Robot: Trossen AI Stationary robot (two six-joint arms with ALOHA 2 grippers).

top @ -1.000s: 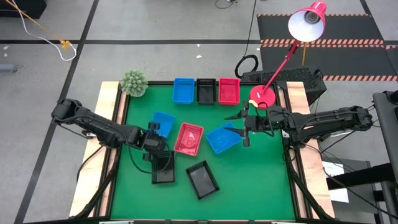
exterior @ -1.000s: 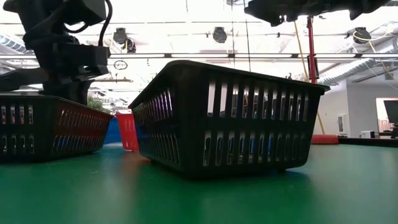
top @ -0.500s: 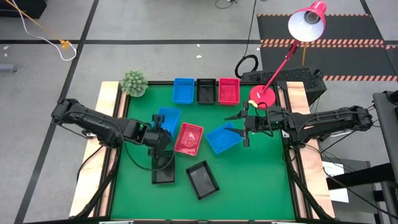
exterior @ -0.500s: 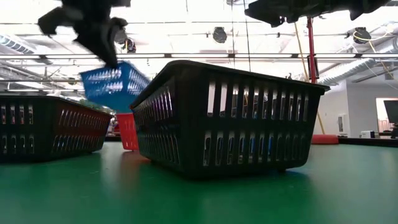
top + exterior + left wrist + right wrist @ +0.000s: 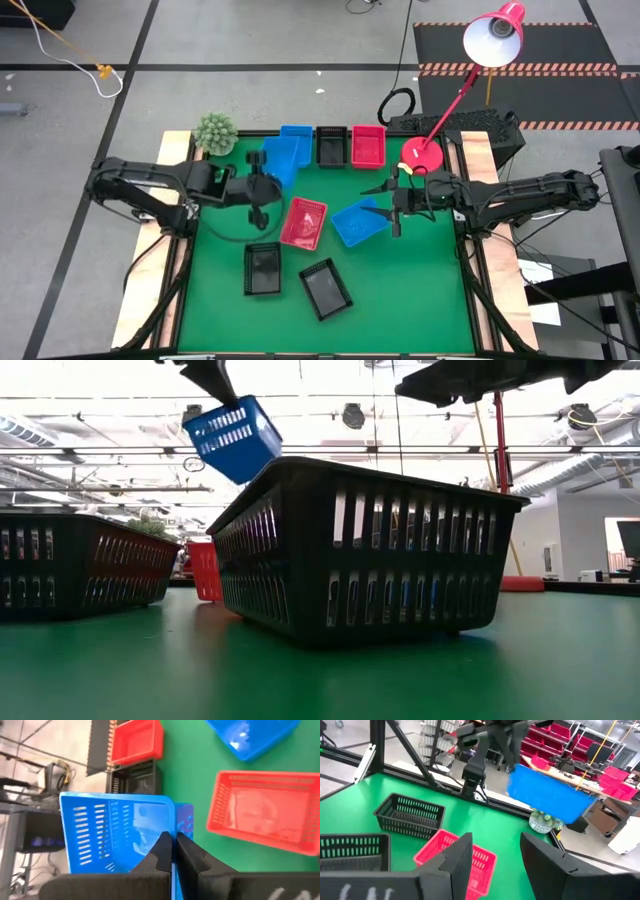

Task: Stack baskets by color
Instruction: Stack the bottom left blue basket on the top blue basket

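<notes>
My left gripper point(image 5: 264, 180) is shut on a blue basket point(image 5: 283, 158) and holds it high above the green table point(image 5: 420, 290), over the far-left part; the low view shows that basket point(image 5: 232, 438) in the air. A second blue basket point(image 5: 297, 133), a black one point(image 5: 330, 147) and a red one point(image 5: 367, 146) stand in a row at the far edge. A red basket point(image 5: 303, 222) and a third blue basket point(image 5: 356, 223) rest mid-table. Two black baskets point(image 5: 262, 268) point(image 5: 325, 288) sit nearer. My right gripper point(image 5: 388, 207) hovers open over the mid-table blue basket. My left gripper pinches one wall of the blue basket at its rim point(image 5: 173, 820), one finger point(image 5: 161, 851) inside the basket and the other outside. The fingers slant downward toward the right. The basket is lifted clear of the table and hangs tilted below the fingers.
A small green plant point(image 5: 214, 132) stands at the table's far-left corner. A red lamp's round base point(image 5: 422, 154) sits at the far right, its arm reaching up over the edge. Bare green surface lies along the near edge and the near right.
My left gripper has risen and gone toward the far edge, carrying the blue basket. The basket stood on the table beside the red one a second ago; now it hangs tilted high in the air near the far row.
</notes>
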